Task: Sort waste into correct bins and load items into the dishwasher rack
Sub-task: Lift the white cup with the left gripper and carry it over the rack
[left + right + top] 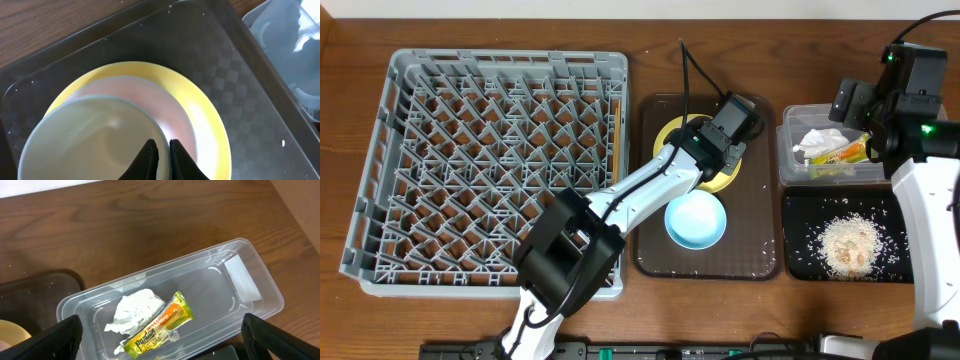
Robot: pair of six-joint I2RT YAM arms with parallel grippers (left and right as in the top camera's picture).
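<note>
My left gripper is shut on the rim of a cream cup. The cup sits on top of a pink dish on the yellow plate, at the back of the brown tray. The light blue bowl stands in front of the plate. My right gripper is open and empty above the clear tub, which holds the tissue and the snack wrapper. Rice crumbs lie in the black tray. The grey rack is at the left.
A thin pale stick shape, possibly the chopsticks, shows at the rack's right wall. The left arm stretches across the rack's front right corner. Black cables run behind the brown tray. Bare wooden table lies behind the tub.
</note>
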